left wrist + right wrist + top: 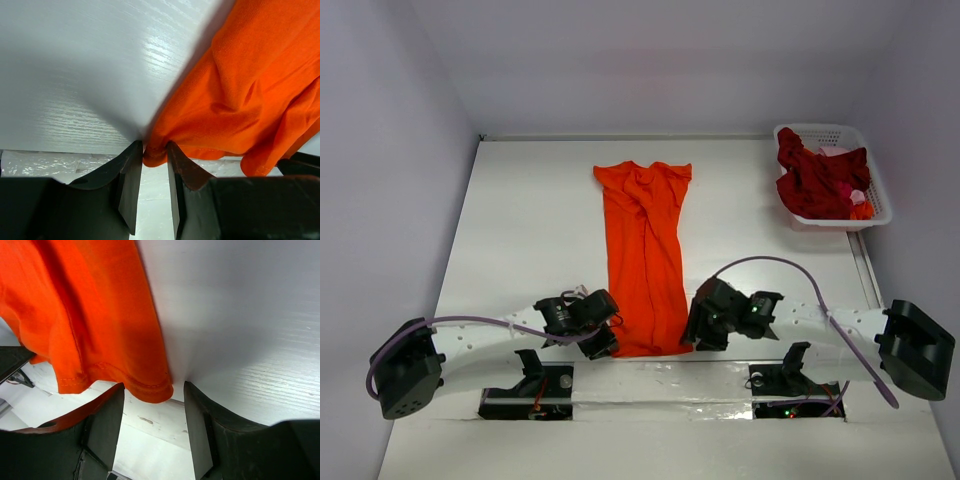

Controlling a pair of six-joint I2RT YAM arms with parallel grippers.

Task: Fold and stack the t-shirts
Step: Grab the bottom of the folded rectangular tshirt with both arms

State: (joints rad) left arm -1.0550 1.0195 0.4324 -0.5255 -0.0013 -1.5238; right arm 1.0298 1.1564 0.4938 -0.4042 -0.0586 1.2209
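Both arms lie low over the near part of the white wood-grain tabletop (pixel 530 230). The left arm (pixel 480 340) reaches in from the near-left and the right arm (pixel 820 322) from the near-right, so the 2 wrists face each other across the near end of the bright orange cloth t-shirt (pixel 645 260).

The left pincer (pixel 606 338) is pinching the shirt's near-left corner. In its wrist view a bunched nub of orange cloth (pixel 250 90) is squeezed between the 2 dark fingers (pixel 155 150), and the fabric fans away from there. The right pincer (pixel 698 328) is spread. In its wrist view the stitched hem corner (pixel 75 315) hangs in the gap between the fingers (pixel 152 388), and neither finger visibly presses on it.

The shirt lies in the middle of the tabletop as 1 long narrow strip (sleeves and collar at the far end, hem near), with soft lengthwise creases and a rumpled far end.

Bare white surface stretches to the left of the shirt and beyond its far end, up to the pale walls. To the right there is open room as far as the white plastic lattice basket (pixel 825 128) in the far-right corner, which holds crumpled dark red cloth t-shirts (pixel 815 180), well apart from the orange one. The hem sits near the tabletop's near edge, just beyond the arm bases.
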